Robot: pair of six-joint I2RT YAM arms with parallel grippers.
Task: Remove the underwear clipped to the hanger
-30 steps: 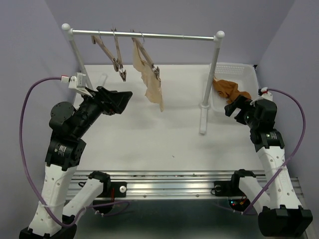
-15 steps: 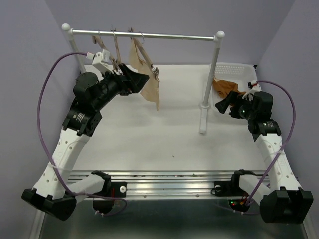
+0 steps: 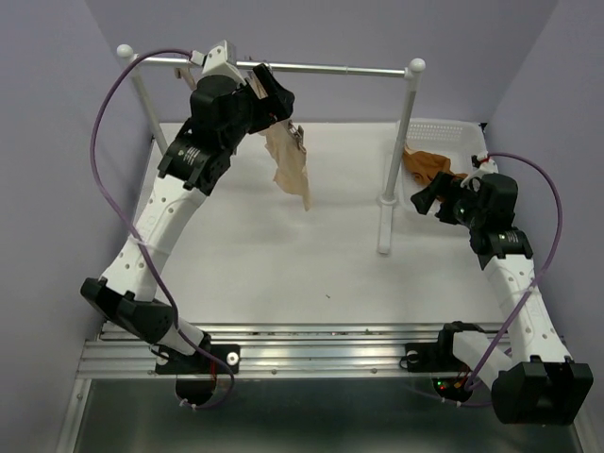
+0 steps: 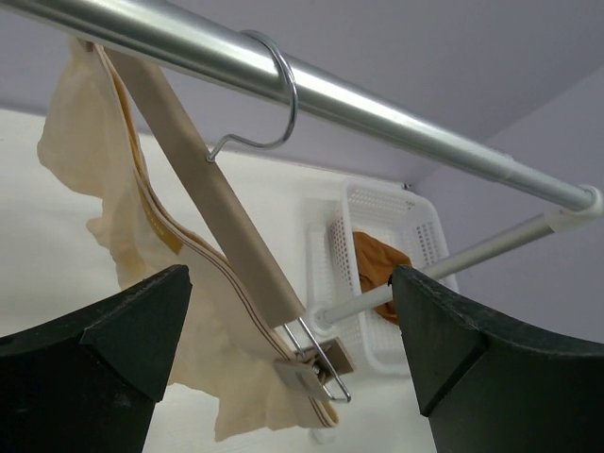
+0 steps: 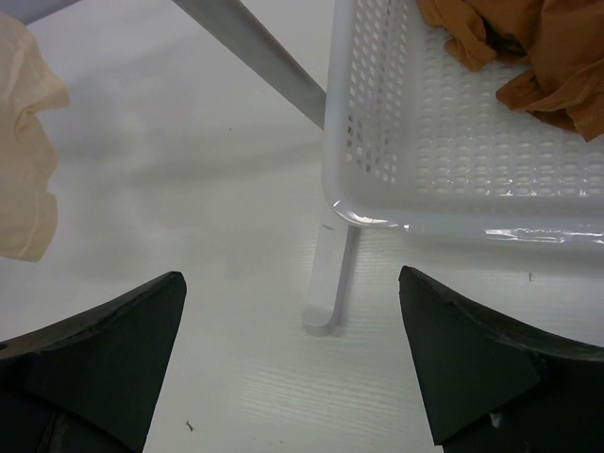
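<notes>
Currently the underwear is clipped to the hanger on the rail above the table's far edge. The left gripper and right gripper are spread, empty. If fabric is tugged against a closed clip, the hanger could be unhooked.

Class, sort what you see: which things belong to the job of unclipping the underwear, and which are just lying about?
Belong to the job: underwear, hanger, clip, left gripper.
Just lying about: white basket, orange-brown cloth in it.
</notes>
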